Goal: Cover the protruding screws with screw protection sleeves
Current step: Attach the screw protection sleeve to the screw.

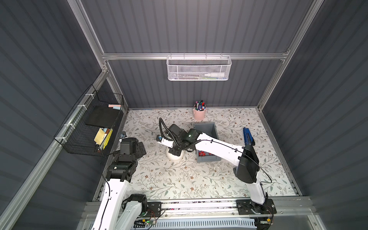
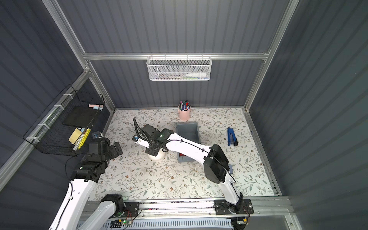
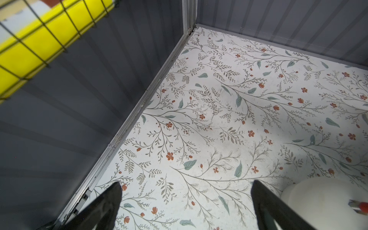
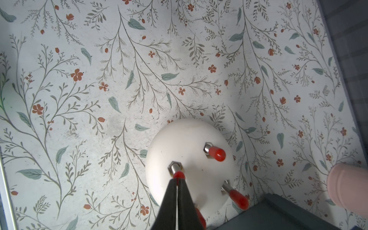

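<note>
Right wrist view: right gripper (image 4: 176, 180) clenched, tips touching a red sleeve (image 4: 178, 174) on a screw (image 4: 174, 167) of the white dome (image 4: 191, 135); left gripper (image 3: 186, 183) released above the table.

From dome (image 1: 173, 158), in a top view: bin (image 1: 211, 159) just beside, 3 o'clock; right arm (image 1: 219, 146) overhead, 4; pink cup (image 1: 199, 116) 1; left gripper (image 1: 143, 149) 9, well apart. Table (image 1: 179, 179) free 5–8.
</note>
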Tool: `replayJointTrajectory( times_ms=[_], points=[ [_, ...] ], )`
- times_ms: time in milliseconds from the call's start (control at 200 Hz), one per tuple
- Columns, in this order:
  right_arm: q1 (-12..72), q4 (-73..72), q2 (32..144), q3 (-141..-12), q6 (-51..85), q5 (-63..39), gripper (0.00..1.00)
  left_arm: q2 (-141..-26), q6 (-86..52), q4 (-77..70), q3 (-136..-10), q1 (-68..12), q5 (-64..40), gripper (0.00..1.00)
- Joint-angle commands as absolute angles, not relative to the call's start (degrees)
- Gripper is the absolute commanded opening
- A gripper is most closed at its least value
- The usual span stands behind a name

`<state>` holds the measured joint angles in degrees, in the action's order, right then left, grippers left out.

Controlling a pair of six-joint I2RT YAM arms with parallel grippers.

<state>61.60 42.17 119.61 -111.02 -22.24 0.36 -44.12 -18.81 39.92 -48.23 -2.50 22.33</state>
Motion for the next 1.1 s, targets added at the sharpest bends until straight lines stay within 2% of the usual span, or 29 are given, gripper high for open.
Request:
replayJointTrajectory(
  times_ms=[0,665,755,915,1096],
  points=[
    [60.97,43.04,119.42,-109.83,-21.27,-0.94,0.07,-44.38,-19.99,41.34,-48.54,-2.24,21.74,1.00],
    [60.53,36.84,115.74,-102.70,-18.29,-1.42,0.11,-45.60,-20.69,41.53,-48.48,-2.21,21.54,0.99],
    [60.46,35.33,114.81,-101.34,-18.06,-1.93,0.16,-45.71,-20.66,41.58,-48.47,-2.20,21.67,0.99],
    [60.38,32.67,113.19,-100.23,-17.59,-1.92,0.38,-46.41,-20.42,41.53,-48.41,-2.20,21.54,0.99],
    [58.54,26.68,107.44,-98.19,-12.53,-2.40,0.40,-49.37,-16.38,39.29,-47.40,-2.20,19.85,0.99]
  ],
)
